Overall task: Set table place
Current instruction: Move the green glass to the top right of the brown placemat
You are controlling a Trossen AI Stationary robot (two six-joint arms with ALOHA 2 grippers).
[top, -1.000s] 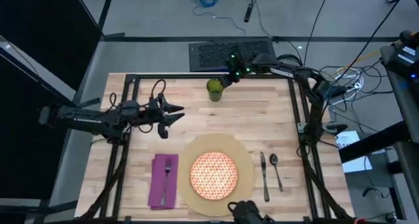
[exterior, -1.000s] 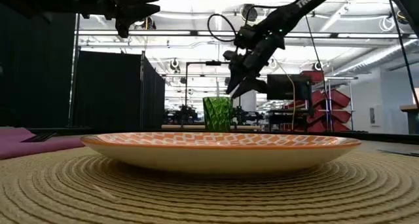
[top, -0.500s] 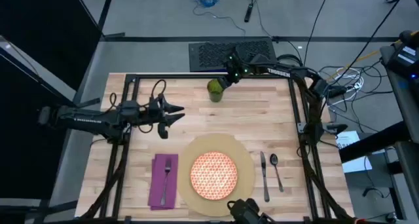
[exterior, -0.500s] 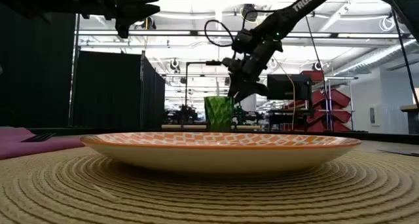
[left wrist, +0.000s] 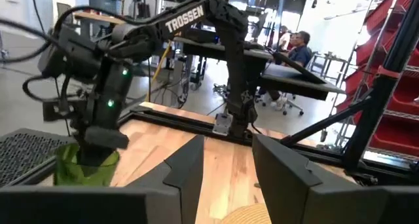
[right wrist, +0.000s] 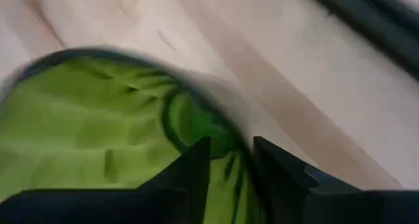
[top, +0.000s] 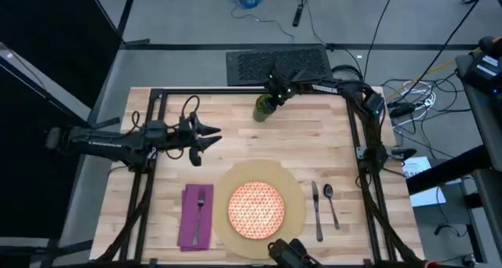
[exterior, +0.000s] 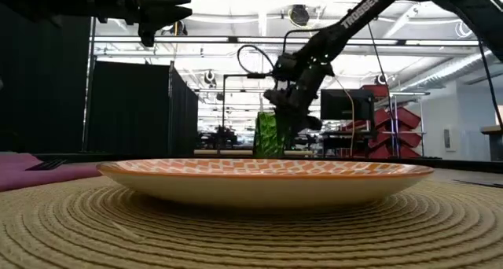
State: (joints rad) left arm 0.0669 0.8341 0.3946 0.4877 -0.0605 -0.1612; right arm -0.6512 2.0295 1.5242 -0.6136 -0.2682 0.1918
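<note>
Tilting now where it stood upright a second ago, the green cup sits at the table's far edge, with the right claw clamped on its rim; the left claw hovers, fingers apart.

Plate on mat (fork on napkin)

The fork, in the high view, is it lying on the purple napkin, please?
Yes, the fork lies lengthwise on the purple napkin, left of the tan mat.
</note>
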